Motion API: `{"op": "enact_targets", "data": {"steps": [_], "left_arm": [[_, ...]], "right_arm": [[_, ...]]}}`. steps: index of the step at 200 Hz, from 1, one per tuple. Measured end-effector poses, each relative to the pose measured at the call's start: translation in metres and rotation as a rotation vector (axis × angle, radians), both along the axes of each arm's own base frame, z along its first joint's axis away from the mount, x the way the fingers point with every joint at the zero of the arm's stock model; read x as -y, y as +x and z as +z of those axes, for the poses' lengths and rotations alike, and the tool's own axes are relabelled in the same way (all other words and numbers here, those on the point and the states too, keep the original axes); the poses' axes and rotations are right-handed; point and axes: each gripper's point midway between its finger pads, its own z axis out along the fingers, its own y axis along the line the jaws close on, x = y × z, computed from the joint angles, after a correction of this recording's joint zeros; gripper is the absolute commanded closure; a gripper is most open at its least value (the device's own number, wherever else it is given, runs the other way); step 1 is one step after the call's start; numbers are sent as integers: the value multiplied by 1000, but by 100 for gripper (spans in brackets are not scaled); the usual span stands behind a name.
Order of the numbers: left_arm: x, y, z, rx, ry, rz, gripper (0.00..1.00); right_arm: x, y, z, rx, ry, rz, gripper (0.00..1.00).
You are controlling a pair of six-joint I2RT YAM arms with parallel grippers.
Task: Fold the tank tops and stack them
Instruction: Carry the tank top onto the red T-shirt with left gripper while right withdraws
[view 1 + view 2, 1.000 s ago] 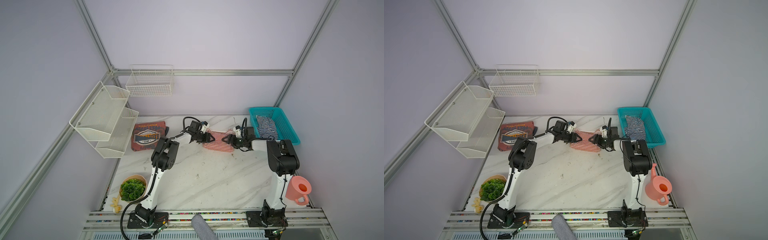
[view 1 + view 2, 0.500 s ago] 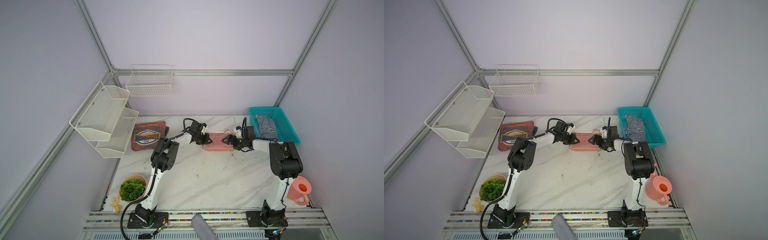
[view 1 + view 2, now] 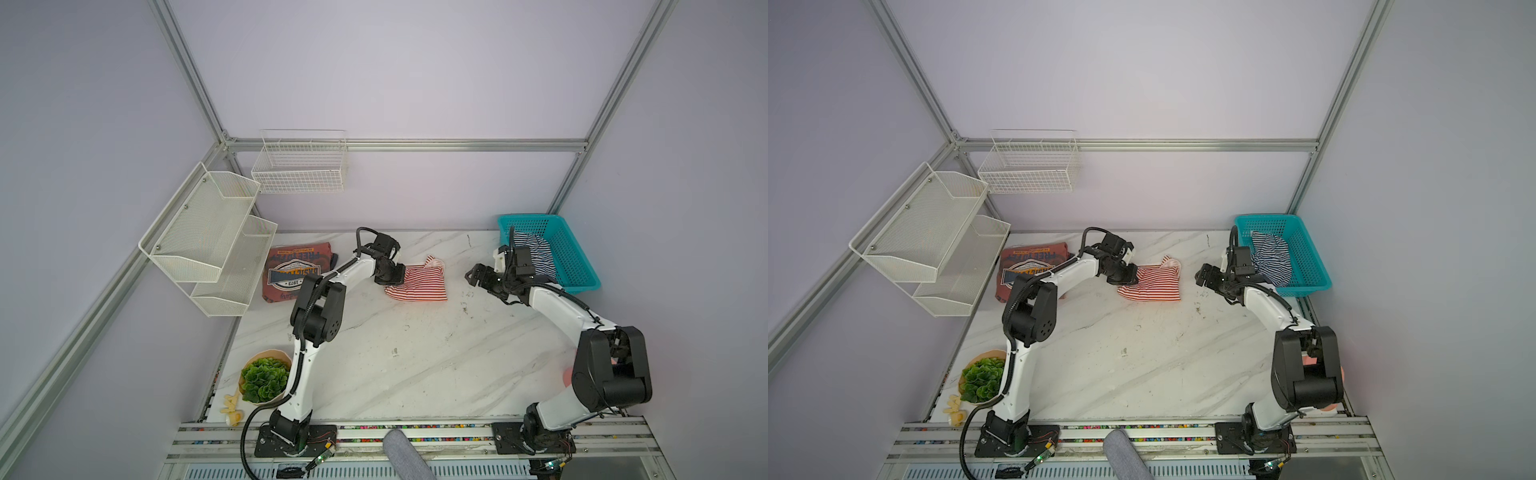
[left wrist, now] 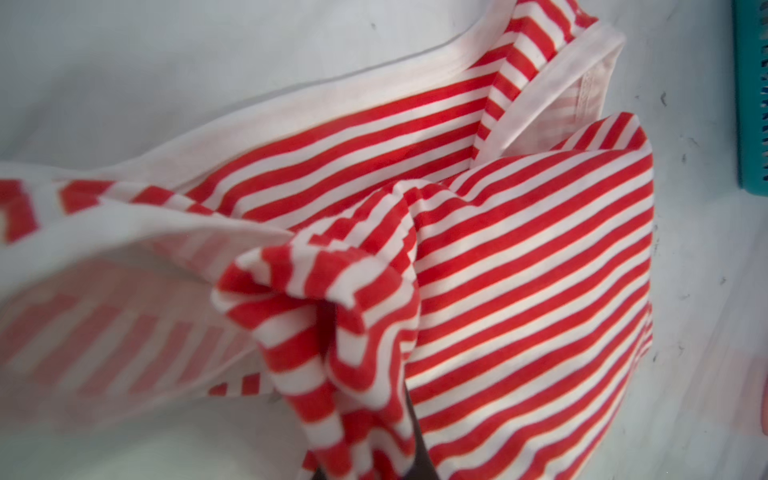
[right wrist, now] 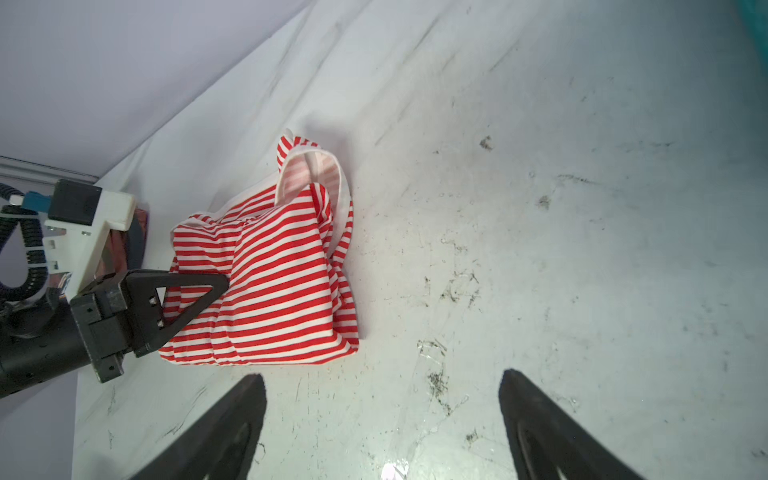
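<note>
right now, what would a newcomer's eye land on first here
The red-and-white striped tank top stands out, bunched near the back middle of the marble table, with the left gripper shut on one edge of it. The right gripper hangs open beside it, apart from the cloth. Behind that arm, the navy-and-white striped tank top lies crumpled in the teal basket at the back right corner.

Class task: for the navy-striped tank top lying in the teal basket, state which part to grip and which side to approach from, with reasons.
Pinch a raised fold near the middle of the navy-striped tank top, coming down from above. It lies crumpled inside the teal basket, whose walls likely block a sideways approach; the open right gripper is nearest.
</note>
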Motion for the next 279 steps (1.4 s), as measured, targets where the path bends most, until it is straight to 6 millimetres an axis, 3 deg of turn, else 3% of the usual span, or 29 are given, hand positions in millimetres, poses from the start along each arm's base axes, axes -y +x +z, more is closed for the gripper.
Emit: {"op": "enact_targets", "data": {"steps": [32,105,175,217,246,279], "left_arm": [[-42,15,32,74,96,37,100],[-135,26,100,208,329,145,100],[-195,24,160,331,437,200,100],[-225,8,168,335,462,217,100],[-243,-1,161,319,469,221,100],[-277,-9,144,282,473,256,100]], "right_arm": [[1,-4,15,31,9,-10,9],[-4,-9,10,16,41,8,11],[-14,-6,9,20,69,41,11],[-18,-6,8,21,73,48,11],[-21,-6,5,20,77,58,11],[-25,-9,-1,6,82,70,11]]}}
